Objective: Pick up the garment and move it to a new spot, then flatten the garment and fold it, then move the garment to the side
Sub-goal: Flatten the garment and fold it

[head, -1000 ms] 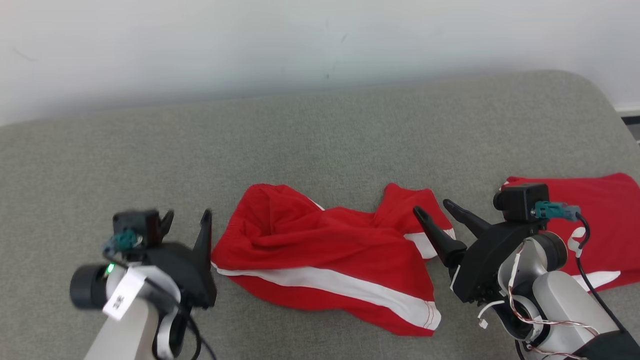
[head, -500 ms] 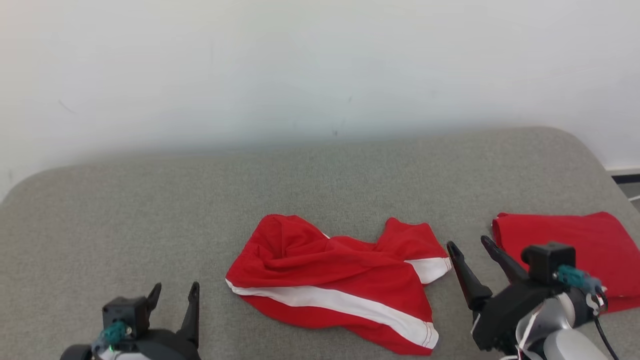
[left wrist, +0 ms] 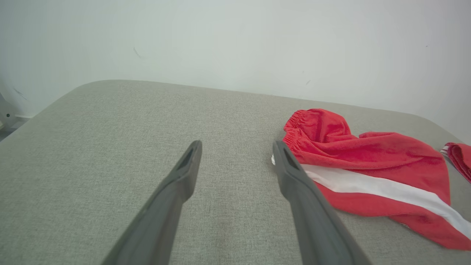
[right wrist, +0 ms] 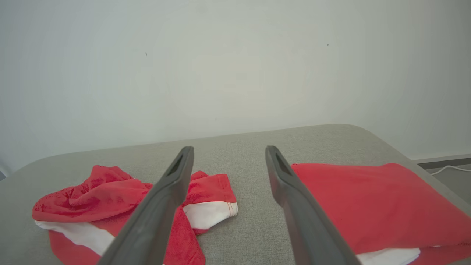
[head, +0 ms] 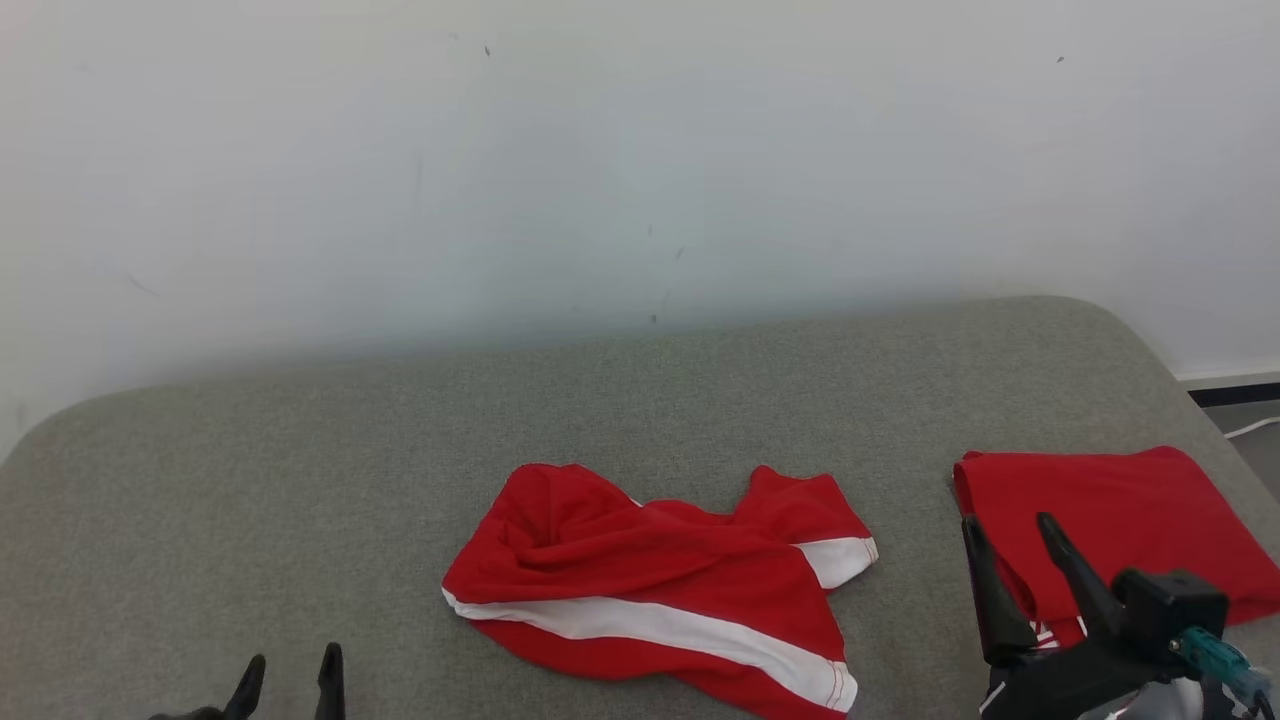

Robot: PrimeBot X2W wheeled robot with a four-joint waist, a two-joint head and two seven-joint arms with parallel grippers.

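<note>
The garment (head: 650, 590) is a pair of red shorts with a white stripe, lying crumpled on the middle of the grey padded table (head: 300, 480). My left gripper (head: 290, 665) is open at the bottom left, well short of the shorts' left edge. In the left wrist view its fingers (left wrist: 237, 144) stand apart over bare table, with the shorts (left wrist: 368, 162) to their right. My right gripper (head: 1008, 525) is open at the bottom right, empty, between the shorts and a folded red cloth. In the right wrist view the gripper (right wrist: 229, 149) has the shorts (right wrist: 106, 195) on its left.
A second red garment (head: 1110, 520) lies folded near the table's right edge, also in the right wrist view (right wrist: 368, 206). A white wall rises behind the table. The table's rounded right corner drops to a floor with a white cable (head: 1250, 428).
The head camera has tilted up, so the whole picture shifted down. Both grippers, still open, have drawn back from the shorts' edges toward me; the shorts lie as before.
</note>
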